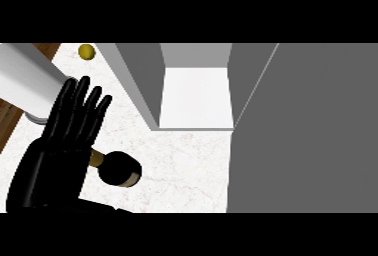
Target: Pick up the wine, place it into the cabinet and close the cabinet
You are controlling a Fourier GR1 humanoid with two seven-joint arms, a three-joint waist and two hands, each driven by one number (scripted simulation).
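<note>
Wine [120,169] beside open cabinet [193,95]

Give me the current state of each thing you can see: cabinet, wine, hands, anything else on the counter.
cabinet: open, nothing on the visible white floor inside.
cabinet door: swung open, at the view's right.
wine bottle: outside the cabinet, on the marble counter, partly hidden by the hand.
left hand: open, fingers straight, beside the bottle, not curled round it.
right hand: not in view.
small yellow object: on the counter, far left.
</note>
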